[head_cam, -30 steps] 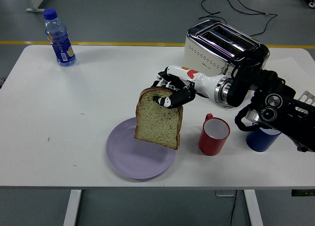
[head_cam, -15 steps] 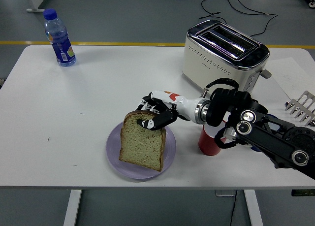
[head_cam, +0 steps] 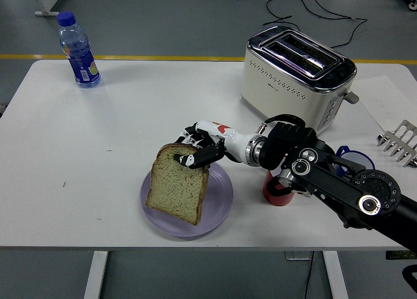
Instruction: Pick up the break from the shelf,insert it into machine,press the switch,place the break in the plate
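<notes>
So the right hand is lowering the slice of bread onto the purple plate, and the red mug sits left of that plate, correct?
Not quite. The head view shows the red mug right of the purple plate, partly behind the arm. The right hand does hold the bread slice over the plate.

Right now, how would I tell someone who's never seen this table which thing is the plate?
Start at the big cream toaster on the table's far right, then come toward the near edge, left of the red mug. The plate is the flat, pale purple disc there, under the bread slice held in the right hand. Nothing else here is flat, round and lilac.
</notes>
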Action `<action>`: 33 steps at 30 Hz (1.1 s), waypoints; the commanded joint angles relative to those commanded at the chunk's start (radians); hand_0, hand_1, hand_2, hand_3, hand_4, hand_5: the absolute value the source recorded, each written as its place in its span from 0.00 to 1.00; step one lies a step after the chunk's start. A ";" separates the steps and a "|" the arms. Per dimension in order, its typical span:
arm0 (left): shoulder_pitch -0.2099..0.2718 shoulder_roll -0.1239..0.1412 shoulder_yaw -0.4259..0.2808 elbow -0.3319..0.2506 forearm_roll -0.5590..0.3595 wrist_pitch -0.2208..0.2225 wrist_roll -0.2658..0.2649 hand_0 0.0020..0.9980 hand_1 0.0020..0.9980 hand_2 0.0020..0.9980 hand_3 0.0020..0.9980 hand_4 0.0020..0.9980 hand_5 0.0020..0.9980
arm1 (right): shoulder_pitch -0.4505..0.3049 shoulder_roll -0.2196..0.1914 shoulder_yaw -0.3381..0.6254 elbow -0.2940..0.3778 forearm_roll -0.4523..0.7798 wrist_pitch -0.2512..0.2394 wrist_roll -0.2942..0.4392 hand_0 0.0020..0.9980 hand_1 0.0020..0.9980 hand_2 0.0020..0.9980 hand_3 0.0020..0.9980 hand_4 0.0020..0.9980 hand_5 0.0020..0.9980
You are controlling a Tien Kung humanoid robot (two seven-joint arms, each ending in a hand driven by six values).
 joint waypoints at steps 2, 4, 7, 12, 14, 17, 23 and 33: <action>0.000 0.000 -0.002 0.000 0.004 0.000 0.001 0.70 0.66 0.72 0.73 0.49 1.00 | -0.002 0.004 -0.004 -0.009 0.004 -0.005 -0.001 0.14 0.16 0.26 0.32 0.61 0.00; 0.001 -0.001 -0.005 0.000 0.008 0.000 0.002 0.69 0.66 0.72 0.73 0.49 1.00 | -0.004 0.008 -0.008 -0.016 0.009 -0.009 -0.003 0.14 0.16 0.26 0.32 0.61 0.00; 0.002 -0.001 -0.009 0.000 0.014 0.000 0.004 0.69 0.66 0.72 0.73 0.49 1.00 | -0.007 0.014 -0.014 -0.025 0.019 -0.014 -0.005 0.14 0.16 0.26 0.32 0.61 0.00; 0.004 -0.001 -0.015 0.000 0.023 0.000 0.006 0.70 0.66 0.72 0.73 0.50 1.00 | -0.012 0.019 -0.021 -0.038 0.029 -0.015 -0.005 0.14 0.16 0.26 0.32 0.61 0.00; 0.004 -0.001 -0.015 0.000 0.023 0.000 0.006 0.70 0.66 0.72 0.73 0.50 1.00 | -0.013 0.020 -0.022 -0.040 0.030 -0.014 -0.004 0.14 0.16 0.26 0.32 0.61 0.00; 0.005 -0.002 -0.018 0.000 0.027 -0.001 0.006 0.69 0.66 0.72 0.73 0.50 1.00 | -0.010 0.023 -0.035 -0.052 0.028 0.005 0.018 0.15 0.16 0.26 0.33 0.60 0.00; 0.004 -0.001 -0.016 0.000 0.025 -0.001 0.006 0.70 0.66 0.72 0.73 0.50 1.00 | 0.000 0.026 -0.048 -0.058 0.014 0.061 0.035 0.22 0.21 0.31 0.39 0.59 0.00; 0.000 -0.002 -0.015 0.000 0.021 0.000 0.005 0.70 0.66 0.72 0.74 0.50 1.00 | 0.010 0.038 -0.061 -0.093 -0.025 0.135 0.090 0.42 0.49 0.54 0.56 0.42 0.00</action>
